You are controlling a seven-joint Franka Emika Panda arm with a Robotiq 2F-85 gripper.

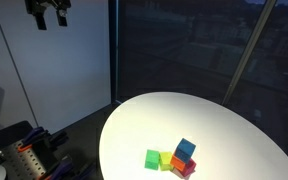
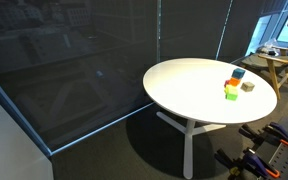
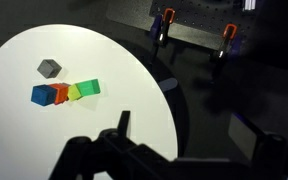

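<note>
My gripper (image 1: 50, 18) hangs high above the floor, far from the round white table (image 1: 224, 120), with its two fingers apart and nothing between them. In the wrist view two dark fingers show, one over the table's edge (image 3: 134, 60). On the table a blue block (image 3: 44, 95) lies on top of an orange block, with a red block (image 3: 61, 93), a yellow block (image 3: 74, 92) and a green block (image 3: 89, 88) beside them. A grey block (image 3: 50, 68) lies a little apart. The cluster also shows in both exterior views: the green block (image 1: 153, 158), the blue block (image 2: 238, 74).
Dark glass panels (image 1: 184, 50) stand behind the table. A rack with orange-handled clamps (image 3: 164, 22) sits on the floor next to the table; it also shows in both exterior views (image 1: 24, 160) (image 2: 264, 150). A wooden armchair (image 2: 280, 64) is at the back.
</note>
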